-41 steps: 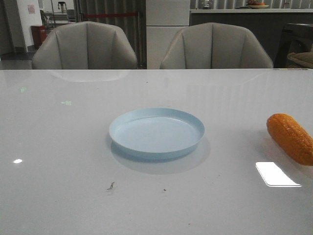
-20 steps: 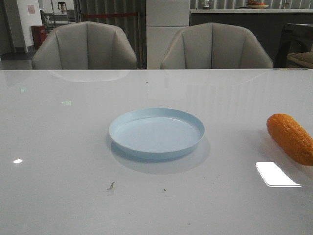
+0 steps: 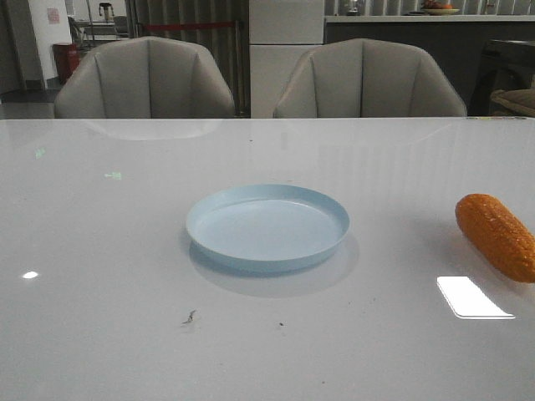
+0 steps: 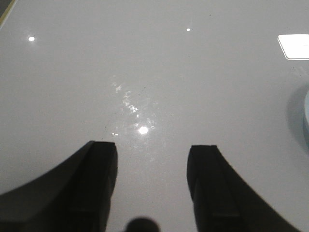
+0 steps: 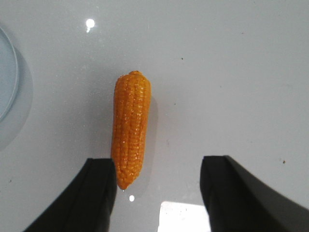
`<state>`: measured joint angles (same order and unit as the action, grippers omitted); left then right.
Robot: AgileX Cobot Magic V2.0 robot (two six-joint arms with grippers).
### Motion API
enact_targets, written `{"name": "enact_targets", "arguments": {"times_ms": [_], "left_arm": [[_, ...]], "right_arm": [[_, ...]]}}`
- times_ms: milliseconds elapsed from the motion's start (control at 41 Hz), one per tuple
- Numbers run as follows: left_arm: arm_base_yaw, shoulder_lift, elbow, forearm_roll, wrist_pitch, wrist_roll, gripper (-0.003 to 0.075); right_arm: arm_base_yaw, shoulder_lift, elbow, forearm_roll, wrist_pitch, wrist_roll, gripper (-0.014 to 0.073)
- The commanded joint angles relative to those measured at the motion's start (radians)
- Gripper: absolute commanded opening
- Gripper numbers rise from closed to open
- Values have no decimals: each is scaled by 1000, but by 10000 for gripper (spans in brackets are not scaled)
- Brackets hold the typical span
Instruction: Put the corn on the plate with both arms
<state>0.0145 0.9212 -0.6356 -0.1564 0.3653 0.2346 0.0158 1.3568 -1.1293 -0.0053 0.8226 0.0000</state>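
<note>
The pale blue plate point(image 3: 267, 227) sits empty at the middle of the white table. The orange-yellow corn point(image 3: 496, 236) lies on the table at the far right, apart from the plate. In the right wrist view the corn point(image 5: 130, 128) lies lengthwise, its tapered tip next to one finger of my open right gripper point(image 5: 159, 166); the jaws do not hold it. The plate's rim point(image 5: 10, 92) shows at that view's edge. My left gripper point(image 4: 152, 152) is open and empty over bare table, with the plate's edge point(image 4: 306, 108) just in view. No arm shows in the front view.
Two grey chairs point(image 3: 146, 79) stand behind the table's far edge. Small dark specks point(image 3: 190, 317) lie on the table in front of the plate. Bright light reflections point(image 3: 474, 297) lie near the corn.
</note>
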Motion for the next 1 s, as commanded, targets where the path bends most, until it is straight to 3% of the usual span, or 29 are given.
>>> {"name": "enact_targets", "arguments": {"times_ms": [0,342,488,977], "left_arm": [[0,-15,-28,-14,-73,3,400],[0,-13,-28,-14,-73,3,400],[0,-12,-28,-14,-73,3,401],[0,-11,-28,-14,-73,3,400]], "right_arm": [[2,74,-137,-7,17,-24,492],[2,383,-383,46,160,-61,492],[7,471,-395,116,214,-94,492],[51,593,-394,125,151,-94,492]]}}
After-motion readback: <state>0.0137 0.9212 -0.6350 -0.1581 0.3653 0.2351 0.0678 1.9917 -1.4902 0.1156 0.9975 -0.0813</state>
